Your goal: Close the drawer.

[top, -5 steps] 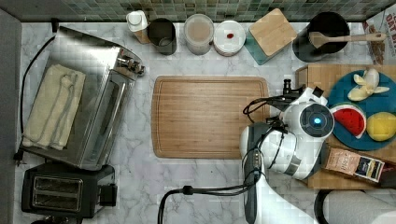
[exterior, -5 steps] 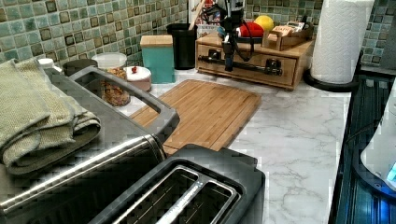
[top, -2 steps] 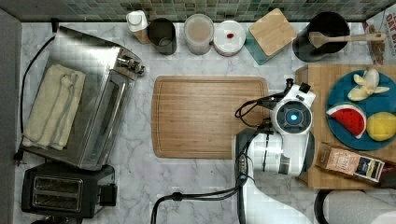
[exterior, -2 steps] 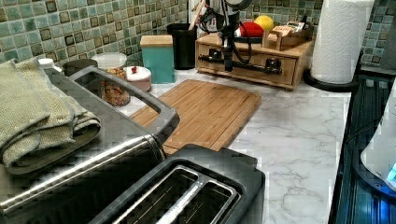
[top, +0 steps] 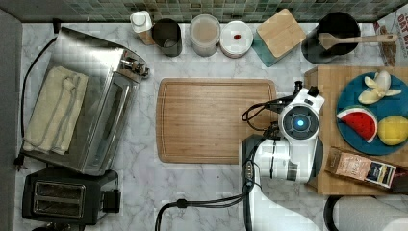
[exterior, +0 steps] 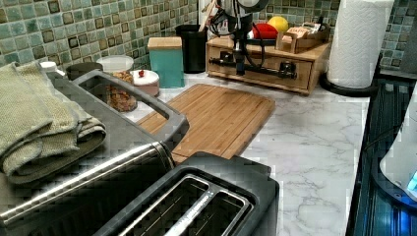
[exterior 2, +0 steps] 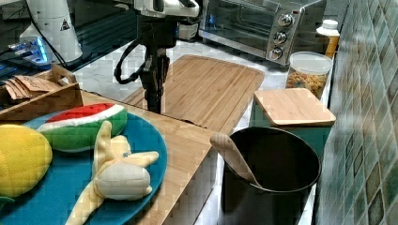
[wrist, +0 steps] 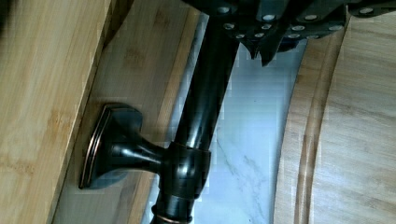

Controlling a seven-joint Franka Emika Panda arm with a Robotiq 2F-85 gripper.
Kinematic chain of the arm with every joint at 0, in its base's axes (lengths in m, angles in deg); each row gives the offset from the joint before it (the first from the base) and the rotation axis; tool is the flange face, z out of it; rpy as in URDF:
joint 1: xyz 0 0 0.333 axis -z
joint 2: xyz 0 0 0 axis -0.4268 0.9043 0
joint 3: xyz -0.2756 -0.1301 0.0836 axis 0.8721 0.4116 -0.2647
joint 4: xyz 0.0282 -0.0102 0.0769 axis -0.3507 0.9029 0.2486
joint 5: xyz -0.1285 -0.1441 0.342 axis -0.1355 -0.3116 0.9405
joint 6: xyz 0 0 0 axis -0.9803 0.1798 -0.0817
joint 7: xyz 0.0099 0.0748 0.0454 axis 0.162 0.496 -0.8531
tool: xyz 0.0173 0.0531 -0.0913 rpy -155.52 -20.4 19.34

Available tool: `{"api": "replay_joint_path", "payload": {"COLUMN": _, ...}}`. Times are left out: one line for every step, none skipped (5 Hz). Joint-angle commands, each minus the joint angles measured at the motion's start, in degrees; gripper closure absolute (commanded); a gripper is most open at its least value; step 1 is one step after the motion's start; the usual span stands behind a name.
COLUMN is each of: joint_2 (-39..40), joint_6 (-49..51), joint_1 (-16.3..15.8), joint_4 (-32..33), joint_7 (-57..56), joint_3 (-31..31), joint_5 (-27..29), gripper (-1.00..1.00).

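The marble worktop carries everything here, with the toaster oven and a folded towel on it at the top view's left edge, and a black toaster in the near-left corner of that view. The grooved cutting board lies flat in the middle. At the top view's right edge sits the wooden block with the blue plate of toy fruit on top.

The drawer is set in that block, its front panel facing the cutting board. In the left view the panel sits nearly flush with the block's front, and the long black bar handle runs across it.

My arm stands between the cutting board and the block, and my gripper hangs straight down right at the drawer front, over the handle. In the wrist view the handle bar runs up under my fingers, with one of its mounting posts fixed to the panel beside it. My fingertips sit against the bar, but I cannot tell whether they are clamped on it or merely pressed together above it.
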Motion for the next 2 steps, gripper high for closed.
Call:
{"api": "replay_joint_path", "payload": {"joint_2": -1.7, "joint_6": -4.3, "joint_1": 7.4, "joint_4": -7.2, "joint_7": 1.5, "joint_3": 8.8, "joint_5": -2.9, "gripper": 1.0}}
{"api": "replay_joint_path", "payload": {"joint_2": -1.6, "joint_6": -4.3, "joint_1": 6.9, "joint_4": -7.2, "joint_7": 1.4, "joint_3": 9.2, "joint_5": -2.7, "gripper": 1.0}}
